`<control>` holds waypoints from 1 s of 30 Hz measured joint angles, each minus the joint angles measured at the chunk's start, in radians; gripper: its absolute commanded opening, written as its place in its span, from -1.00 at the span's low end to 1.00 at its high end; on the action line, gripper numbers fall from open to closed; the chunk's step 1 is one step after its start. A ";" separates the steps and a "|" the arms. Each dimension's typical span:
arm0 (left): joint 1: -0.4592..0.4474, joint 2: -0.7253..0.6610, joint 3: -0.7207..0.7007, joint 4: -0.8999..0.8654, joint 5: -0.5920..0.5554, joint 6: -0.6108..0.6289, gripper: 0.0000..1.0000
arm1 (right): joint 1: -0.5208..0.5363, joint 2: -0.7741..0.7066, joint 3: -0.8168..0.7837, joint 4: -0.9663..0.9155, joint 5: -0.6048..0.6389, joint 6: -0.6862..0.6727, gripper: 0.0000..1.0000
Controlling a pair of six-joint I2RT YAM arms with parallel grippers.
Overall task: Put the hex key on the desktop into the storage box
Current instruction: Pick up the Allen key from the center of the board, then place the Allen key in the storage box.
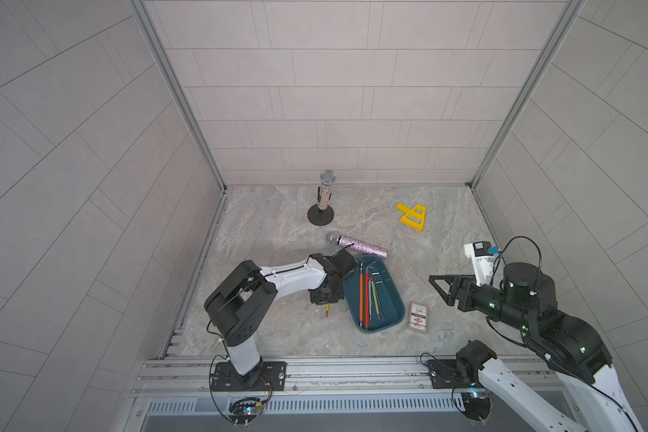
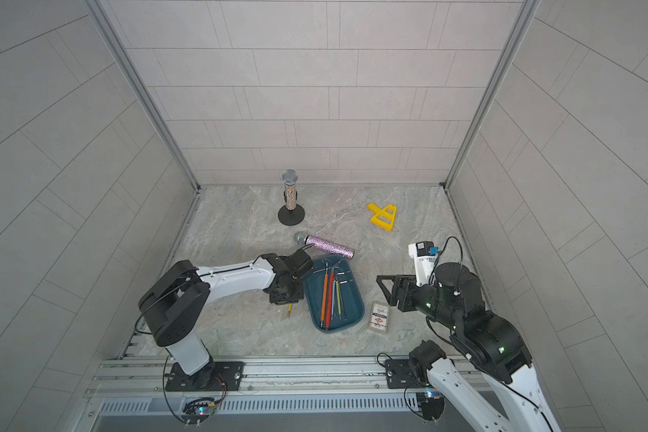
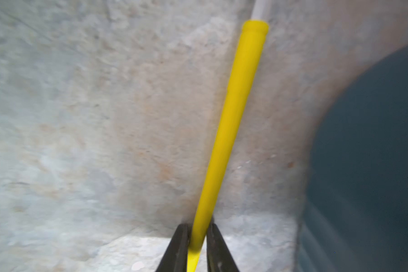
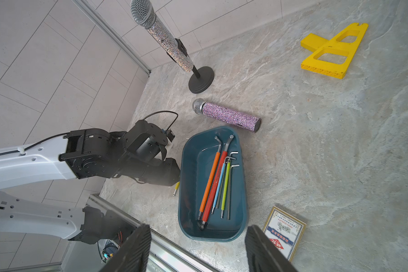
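A hex key with a yellow sleeve [image 3: 233,117] lies on the marbled desktop [image 1: 270,232], just left of the dark teal storage box [image 1: 391,299]. My left gripper [image 3: 198,237] points down at the key, and its two black fingers are pressed against the sleeve from both sides. In both top views only the key's near end [image 1: 327,309] [image 2: 289,309] sticks out from under the left wrist. The storage box [image 4: 193,164] holds several colour-sleeved hex keys. My right gripper [image 4: 196,229] hovers open and empty to the right of the box [image 2: 354,303].
A glittery microphone [image 1: 356,245] lies just behind the box, and another [image 1: 325,194] stands on a black round base further back. A yellow plastic part [image 1: 412,216] sits at the back right. A small printed card box [image 1: 418,317] lies right of the tray.
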 measured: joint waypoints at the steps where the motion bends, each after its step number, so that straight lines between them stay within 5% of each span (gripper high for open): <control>1: 0.005 -0.005 -0.005 -0.010 -0.006 0.003 -0.68 | 0.000 0.000 0.000 0.000 0.000 0.000 0.37; 16: 0.107 -0.027 -0.036 -0.047 -0.003 0.065 -0.45 | 0.000 0.000 0.000 0.000 0.000 0.000 0.37; 26: 0.116 -0.031 -0.039 -0.035 0.016 0.082 -0.97 | 0.000 0.000 0.000 0.000 0.000 0.000 0.37; 30: 0.116 -0.040 -0.041 -0.037 0.016 0.082 -1.00 | 0.000 0.000 0.000 0.000 0.000 0.000 0.37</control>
